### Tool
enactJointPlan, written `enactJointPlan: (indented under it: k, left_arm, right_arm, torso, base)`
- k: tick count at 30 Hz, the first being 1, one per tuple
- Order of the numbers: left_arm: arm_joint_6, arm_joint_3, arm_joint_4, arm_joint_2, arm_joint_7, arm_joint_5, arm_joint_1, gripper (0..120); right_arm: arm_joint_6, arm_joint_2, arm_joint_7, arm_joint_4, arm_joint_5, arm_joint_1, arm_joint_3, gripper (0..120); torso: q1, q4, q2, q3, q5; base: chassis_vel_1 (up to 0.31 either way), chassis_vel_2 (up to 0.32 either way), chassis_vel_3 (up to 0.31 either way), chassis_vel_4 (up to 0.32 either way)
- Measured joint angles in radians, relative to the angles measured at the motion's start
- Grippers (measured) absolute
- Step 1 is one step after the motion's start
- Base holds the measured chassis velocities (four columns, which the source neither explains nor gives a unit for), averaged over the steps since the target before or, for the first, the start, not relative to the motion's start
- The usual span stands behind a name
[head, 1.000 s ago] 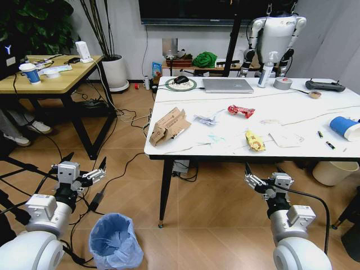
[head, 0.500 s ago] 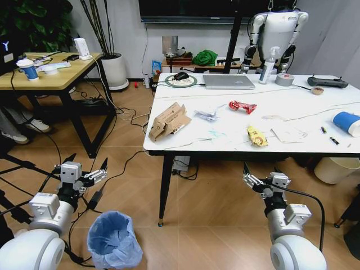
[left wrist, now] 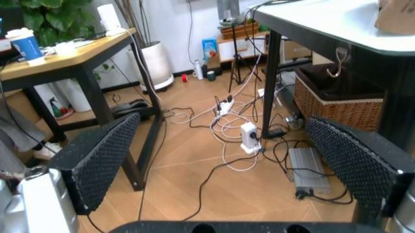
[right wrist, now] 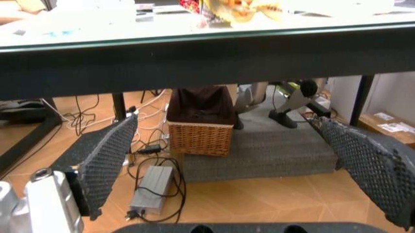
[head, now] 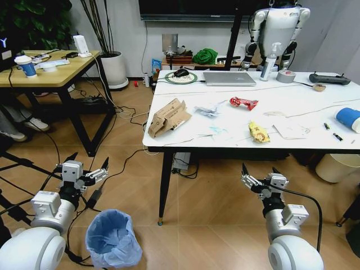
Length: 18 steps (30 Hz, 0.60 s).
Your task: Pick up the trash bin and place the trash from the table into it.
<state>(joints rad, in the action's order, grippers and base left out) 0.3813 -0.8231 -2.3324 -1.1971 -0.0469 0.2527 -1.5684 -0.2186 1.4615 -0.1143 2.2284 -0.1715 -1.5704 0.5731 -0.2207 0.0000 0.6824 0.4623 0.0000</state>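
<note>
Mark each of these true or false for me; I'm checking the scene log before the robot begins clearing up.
1. The trash bin stands on the floor near the left gripper. True.
2. The left gripper is shut on the bin's bag. False: it is open, holding nothing, apart from the bin.
3. A torn cardboard box lies on the table. True.
4. The blue paper cup is already inside the bin. False: it lies on the table near its far right edge.
5. The right gripper hangs open below the table's front edge. True.
6. The laptop is open. False: its lid is closed.
</note>
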Motion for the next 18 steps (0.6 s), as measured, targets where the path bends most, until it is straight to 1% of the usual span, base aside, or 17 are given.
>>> enactJointPlan:
  k: [4,8,11,12,18]
  left_arm:
    - [0.0,0.0,0.001,-0.002,-0.006,-0.005,-0.001,100]
    - [0.0,0.0,0.002,-0.003,-0.007,-0.005,-0.001,100]
    - [0.0,0.0,0.009,-0.005,-0.009,-0.007,-0.003,100]
    - [0.0,0.0,0.009,-0.005,-0.009,-0.007,-0.003,100]
    - [-0.002,0.0,0.015,-0.003,-0.01,-0.007,-0.002,100]
  right_arm:
    - [0.001,0.0,0.0,-0.009,0.0,0.004,-0.003,100]
    - [0.001,-0.001,0.0,-0.012,0.0,0.006,-0.003,100]
    - [0.002,0.0,0.001,-0.019,0.001,0.011,-0.005,100]
    - [0.002,0.0,0.001,-0.019,0.001,0.011,-0.005,100]
    - [0.007,0.008,0.001,-0.037,0.007,0.023,-0.014,100]
  torso:
    - [0.008,0.0,-0.022,-0.014,0.0]
    - [0.012,0.0,-0.031,-0.019,0.0]
    - [0.019,0.0,-0.051,-0.032,0.0]
    - [0.019,0.0,-0.051,-0.032,0.0]
    - [0.031,0.0,-0.082,-0.051,0.0]
  base:
    - [0.0,0.0,0.0,0.0]
    - [0.0,0.0,0.0,0.0]
    - [0.0,0.0,0.0,0.0]
    - [0.0,0.0,0.0,0.0]
    - [0.0,0.0,0.0,0.0]
